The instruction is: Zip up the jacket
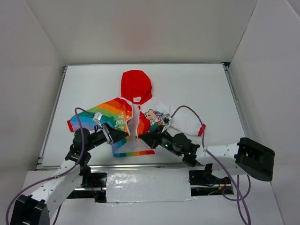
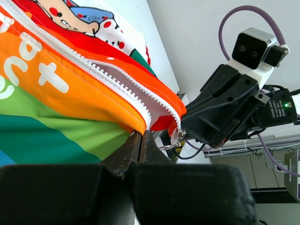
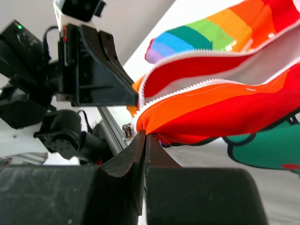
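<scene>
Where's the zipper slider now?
In the left wrist view, the zipper slider hangs at the jacket's open front, between the left gripper and right gripper.

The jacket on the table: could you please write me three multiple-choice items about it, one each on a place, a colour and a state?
1. Where does the hood of the jacket lie?
A. Toward the far side of the table
B. Folded under the sleeves
C. Hanging off the near edge

2. What colour are the teeth of the zipper?
A. Black
B. White
C. Blue

3. How do the left gripper and right gripper stand?
A. Both open above the hood
B. Both shut on the jacket's lower front edges, one each side of the zipper
C. Left shut, right open and clear of the jacket

Answers:
1 A: the top view shows the hood pointing away from the arms.
2 B: both wrist views show white teeth.
3 B: each wrist view shows closed fingers pinching fabric.
</scene>
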Robot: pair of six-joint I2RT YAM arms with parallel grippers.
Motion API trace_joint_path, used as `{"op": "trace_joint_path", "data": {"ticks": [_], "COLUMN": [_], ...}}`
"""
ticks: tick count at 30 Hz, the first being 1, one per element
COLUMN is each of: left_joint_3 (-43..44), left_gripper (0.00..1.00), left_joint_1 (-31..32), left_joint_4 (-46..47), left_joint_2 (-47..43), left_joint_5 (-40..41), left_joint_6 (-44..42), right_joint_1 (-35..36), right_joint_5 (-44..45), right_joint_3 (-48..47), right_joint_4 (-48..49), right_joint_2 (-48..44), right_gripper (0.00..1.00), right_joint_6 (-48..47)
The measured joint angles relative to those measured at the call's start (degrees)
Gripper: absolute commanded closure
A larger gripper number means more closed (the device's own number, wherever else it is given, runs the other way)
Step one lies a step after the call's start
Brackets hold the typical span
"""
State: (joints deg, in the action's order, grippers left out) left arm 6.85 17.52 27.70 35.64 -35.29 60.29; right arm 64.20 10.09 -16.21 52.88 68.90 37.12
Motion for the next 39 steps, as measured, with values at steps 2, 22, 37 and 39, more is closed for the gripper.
{"op": "trace_joint_path", "data": {"ticks": [2,22,37,39], "left_joint_3": [0.0,-0.6,-0.9,-0.9], "left_gripper": [1.0,1.0,1.0,1.0], "left_joint_1": [0.1,0.3,0.3,0.3], "left_joint_4": [0.1,7.1,7.3,7.5], "left_joint_2": [-0.3,-3.2,-3.3,-3.3], "left_joint_5": [0.4,2.6,2.6,2.6], "left_joint_6": [0.0,4.4,4.9,5.1], "right_joint_1": [-0.6,-1.8,-3.0,-3.5], "right_joint_5": [-0.5,-3.8,-4.9,-5.2], "right_joint_3": [-0.8,-2.5,-4.5,-4.5], "right_joint_4": [0.7,6.9,9.1,9.2], "right_joint_2": [0.8,7.9,9.4,9.4], "right_gripper": [1.0,1.0,1.0,1.0], "right_joint_6": [0.0,2.4,3.3,3.5]}}
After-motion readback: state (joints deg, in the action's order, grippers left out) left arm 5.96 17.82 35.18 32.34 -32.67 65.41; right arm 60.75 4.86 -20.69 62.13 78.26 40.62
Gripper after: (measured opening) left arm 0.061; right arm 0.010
